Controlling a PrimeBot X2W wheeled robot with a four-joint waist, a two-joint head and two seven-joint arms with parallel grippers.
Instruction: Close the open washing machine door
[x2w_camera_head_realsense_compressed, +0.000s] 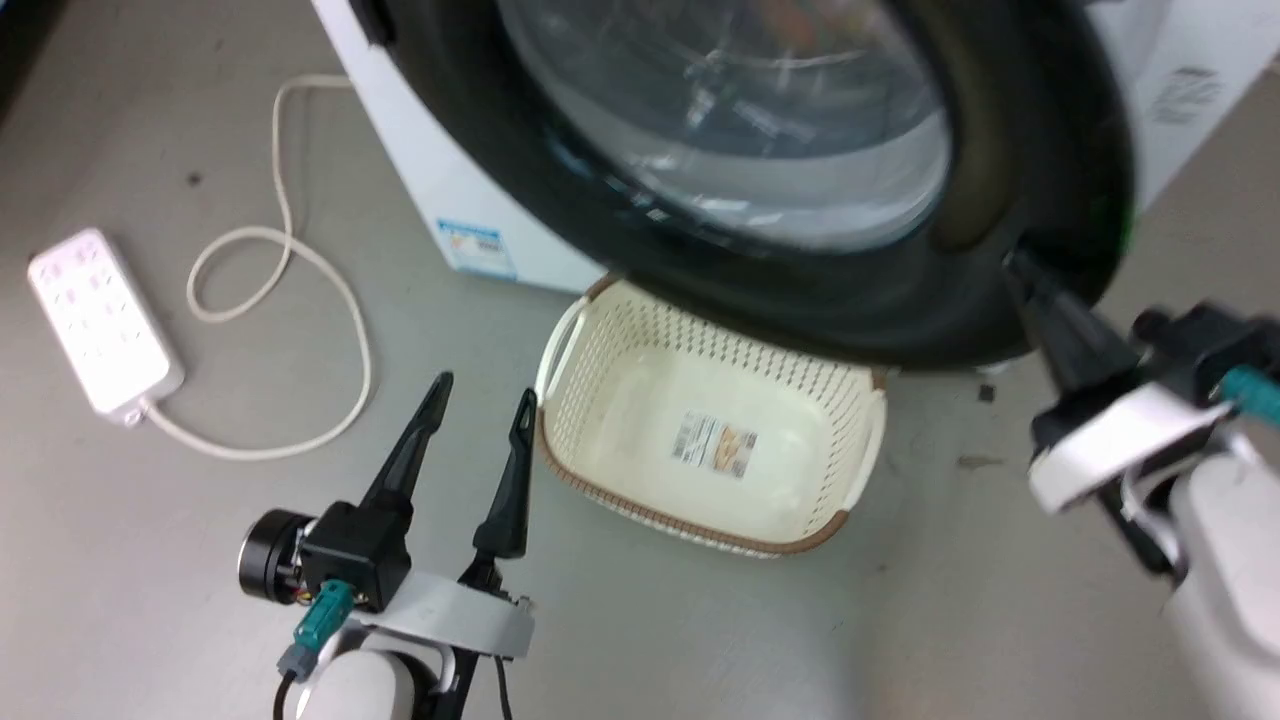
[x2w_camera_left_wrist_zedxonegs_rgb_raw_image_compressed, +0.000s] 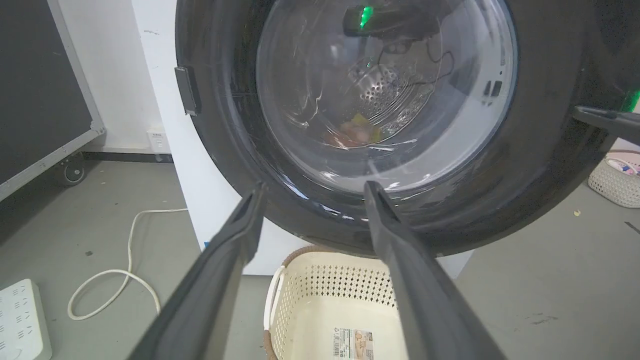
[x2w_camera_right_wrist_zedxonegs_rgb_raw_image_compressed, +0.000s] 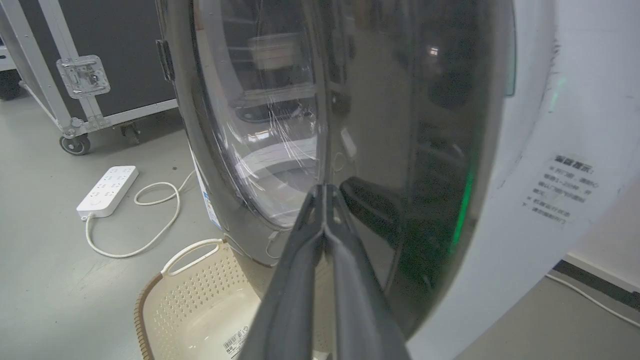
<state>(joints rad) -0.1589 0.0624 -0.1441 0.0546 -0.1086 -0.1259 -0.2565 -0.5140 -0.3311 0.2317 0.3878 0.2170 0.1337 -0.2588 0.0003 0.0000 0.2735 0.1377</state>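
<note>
Pressing its tip against the glossy rim, the right claw (x2w_camera_right_wrist_zedxonegs_rgb_raw_image_compressed: 325, 192) is clenched on nothing, its two dark fingers squeezed together into one point; in the head view that point meets the lower right of the large round washing machine door with the wide black rim and bulging clear glass centre (x2w_camera_head_realsense_compressed: 760, 130), which fills the top of the frame; the door stands partly open, well out from the big white front-loading washing machine (x2w_camera_right_wrist_zedxonegs_rgb_raw_image_compressed: 565, 90), and in the right wrist view only a narrow dark line with a green glow separates rim from white panel at centre right.

The left claw (x2w_camera_head_realsense_compressed: 486, 388) sits at the lower left of the head view, released and empty, fingers well apart and pointing up the frame, clear of the door; below the door, at bottom centre, lies a cream perforated plastic basket with a brown rim (x2w_camera_head_realsense_compressed: 620, 340), and a white power strip (x2w_camera_head_realsense_compressed: 95, 320) rests on the grey floor (x2w_camera_head_realsense_compressed: 150, 560) at the left edge.

A good part of the closing looks still to be done, since the door stands well out from the machine front; the latch has not caught yet; what seems left is a long firm push on the rim until it seats, then drawing the right claw away.
</note>
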